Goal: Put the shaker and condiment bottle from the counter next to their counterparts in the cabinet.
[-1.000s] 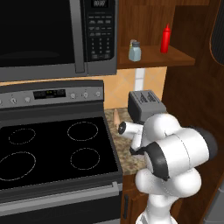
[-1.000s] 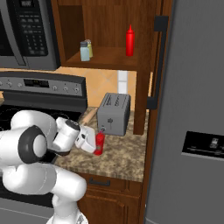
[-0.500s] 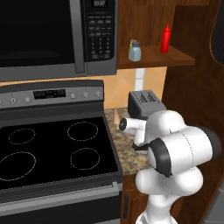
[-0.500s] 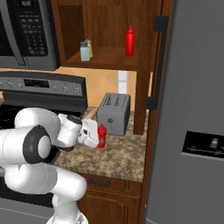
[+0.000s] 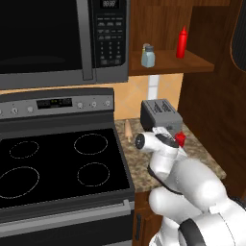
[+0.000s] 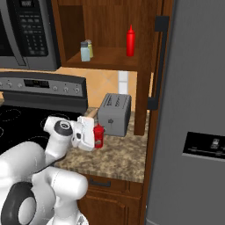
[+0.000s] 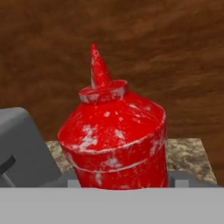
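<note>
The stubby red condiment bottle [image 7: 114,140] looms close before the hand camera, upright, with my gripper [image 6: 96,138] shut on it low over the granite counter [image 6: 118,160], just in front of the toaster. From the left side the condiment bottle [image 5: 180,139] peeks out beside the gripper [image 5: 176,141]. Up in the wooden cabinet [image 6: 110,60] the pale blue-grey shaker [image 6: 84,52] stands right by the yellowish shaker [image 6: 90,46]. The slim red bottle [image 6: 130,41] with the long tip stands further right on the shelf.
A grey toaster [image 6: 114,114] stands at the back of the counter. The black stovetop [image 5: 57,163] lies to the left under the microwave [image 5: 62,38]. A tall grey fridge [image 6: 193,110] closes off the right side. A tan rolling pin lies beside the toaster.
The gripper with the red bottle has risen a little and drawn slightly toward the toaster. The shelf items have not moved.
</note>
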